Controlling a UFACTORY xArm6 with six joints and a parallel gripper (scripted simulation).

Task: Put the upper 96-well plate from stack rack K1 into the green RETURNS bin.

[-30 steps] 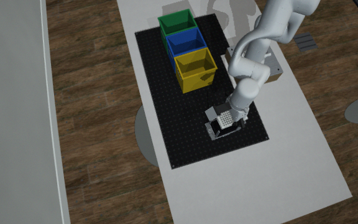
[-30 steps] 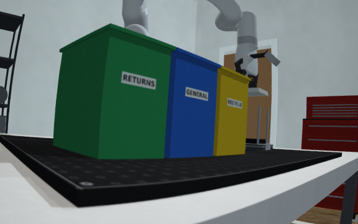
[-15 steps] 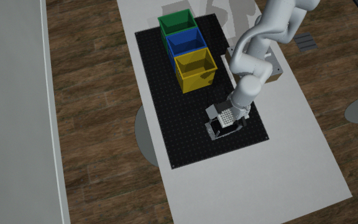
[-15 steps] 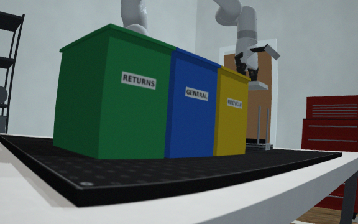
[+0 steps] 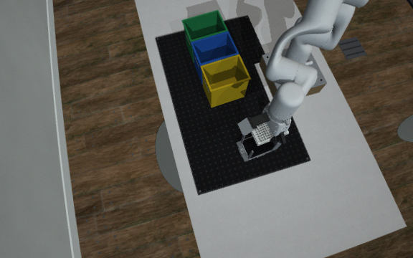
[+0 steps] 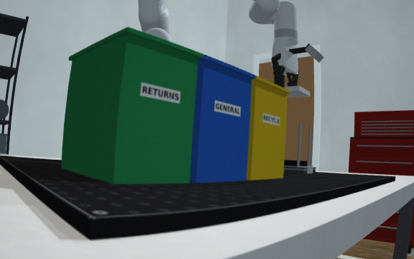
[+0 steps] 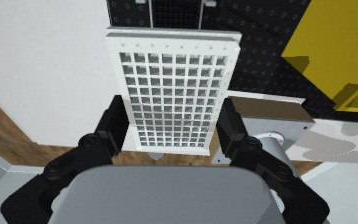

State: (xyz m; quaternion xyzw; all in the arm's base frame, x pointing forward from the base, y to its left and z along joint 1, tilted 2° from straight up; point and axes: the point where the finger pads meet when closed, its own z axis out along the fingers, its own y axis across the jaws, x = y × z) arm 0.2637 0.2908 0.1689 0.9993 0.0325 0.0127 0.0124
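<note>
My gripper is shut on the white 96-well plate, its black fingers on the two long sides. In the top view the plate hangs over the grey stack rack K1. In the exterior view the plate is level, well above the rack posts and about as high as the yellow bin's rim. The green bin signed RETURNS stands at the far end of the row from the plate. The lower plate in the rack is dark and barely visible below.
The blue GENERAL bin and the yellow RECYCLE bin stand between the rack and the green bin, all three touching in a row on the black mat. The arm's base block sits to the right of the mat.
</note>
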